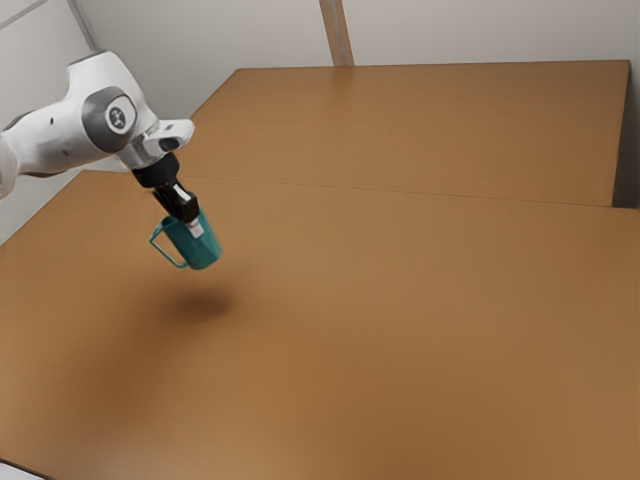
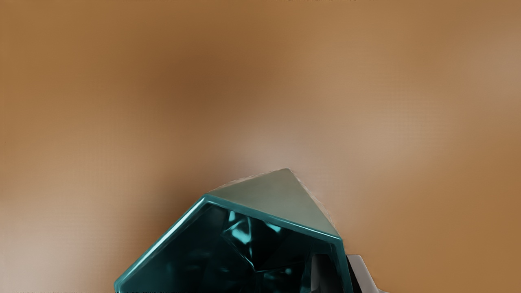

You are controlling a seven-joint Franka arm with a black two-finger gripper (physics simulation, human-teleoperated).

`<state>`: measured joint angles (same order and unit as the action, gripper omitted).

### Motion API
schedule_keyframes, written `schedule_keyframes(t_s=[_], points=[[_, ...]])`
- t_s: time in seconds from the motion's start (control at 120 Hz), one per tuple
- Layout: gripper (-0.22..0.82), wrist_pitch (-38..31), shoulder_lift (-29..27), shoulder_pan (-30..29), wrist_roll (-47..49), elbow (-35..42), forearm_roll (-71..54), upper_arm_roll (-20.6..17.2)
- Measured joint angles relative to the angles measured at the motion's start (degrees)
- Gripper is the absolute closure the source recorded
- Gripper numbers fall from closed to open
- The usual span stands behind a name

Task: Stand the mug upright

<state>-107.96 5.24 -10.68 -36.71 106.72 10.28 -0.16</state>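
The arm (image 1: 60,135), upper left in the exterior view, bears a round emblem (image 1: 118,115) too small to read, and its jaws pinch the tilted teal mug (image 1: 200,250) by its wall above the surface (image 1: 380,320), left of centre.

and here you have a teal mug (image 1: 204,249), pale glints along its rim, dark teal inside with bright flecks, one outer facet grey-green! your arm (image 1: 58,132) is white with grey patches, your gripper (image 1: 195,229) black with pale grey at the tips. you get orange-brown on the table (image 1: 400,300), softly blotched darker and lighter, and an off-white wall (image 1: 460,30) with a brown-and-grey strip (image 1: 337,32).
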Motion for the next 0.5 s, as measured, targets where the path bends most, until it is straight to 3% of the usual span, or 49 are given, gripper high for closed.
schedule_keyframes(t_s=[0.25,0.5], points=[[0.79,-8.1,1.8,1.1,7.0,3.9,-7.7,-3.6],[0.79,-13.6,4.7,1.0,12.0,6.5,-9.7,-4.2]])
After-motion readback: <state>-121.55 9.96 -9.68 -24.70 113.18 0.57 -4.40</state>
